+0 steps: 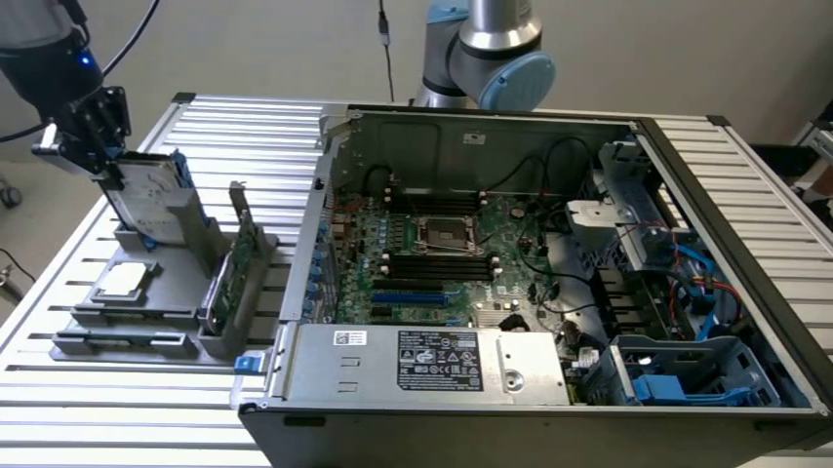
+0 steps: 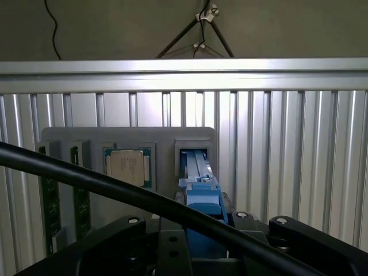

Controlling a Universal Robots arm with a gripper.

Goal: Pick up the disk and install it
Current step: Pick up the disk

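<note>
The disk (image 1: 146,195), a silver-grey drive with a white label in a blue carrier, stands on edge at the exterior view's left. Its lower end is at the slot of the grey holder (image 1: 137,239). My gripper (image 1: 107,161) comes down from above and is shut on the disk's top edge. In the wrist view the blue carrier edge (image 2: 202,192) runs from between my fingers (image 2: 129,230) down to the holder's slot (image 2: 194,154). The disk still rests in the slot.
On the same grey fixture (image 1: 131,322) lie a square silver chip (image 1: 121,280) and an upright green card (image 1: 241,268). The open computer case (image 1: 521,253) fills the middle, with a blue-lined drive bay (image 1: 677,375) at its near right corner. A black cable (image 2: 86,178) crosses the wrist view.
</note>
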